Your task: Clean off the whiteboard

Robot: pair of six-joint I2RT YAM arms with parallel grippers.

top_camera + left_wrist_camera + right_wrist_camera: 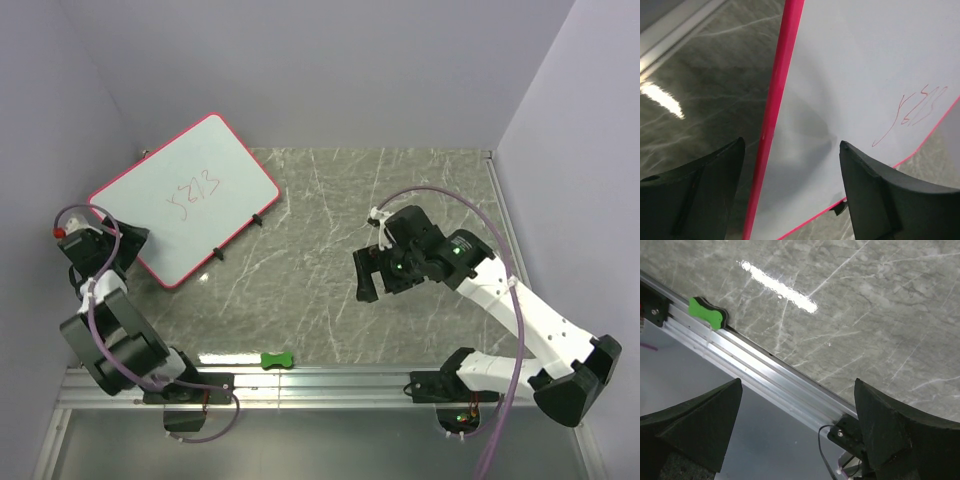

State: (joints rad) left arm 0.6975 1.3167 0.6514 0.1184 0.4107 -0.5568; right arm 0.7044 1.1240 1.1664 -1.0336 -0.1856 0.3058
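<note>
Left arm pose: folded back on itself at the near-left corner, with the wrist turned toward the board and the left gripper (128,243) at the board's near-left edge.
Left gripper state: its fingers (695,195) are spread wide, one on each side of the red-pink rim. Neither is seen touching the rim.
Board position: the whiteboard (185,200) is directly ahead of the left fingers. Its rim runs up between them and its white face stretches ahead of the right-hand finger.
Writing: red scribbles (920,107) sit on the board's face, ahead and to the right of the left gripper.
Right arm pose: elbow swung out to the far right, forearm reaching back leftward, with the right gripper (365,272) held above the marble table (320,300), well apart from the board.
Right gripper state: fingers parted, with nothing between them.
Green block: the green block (707,312) lies to the left of the right fingers, against the aluminium rail (770,375).
</note>
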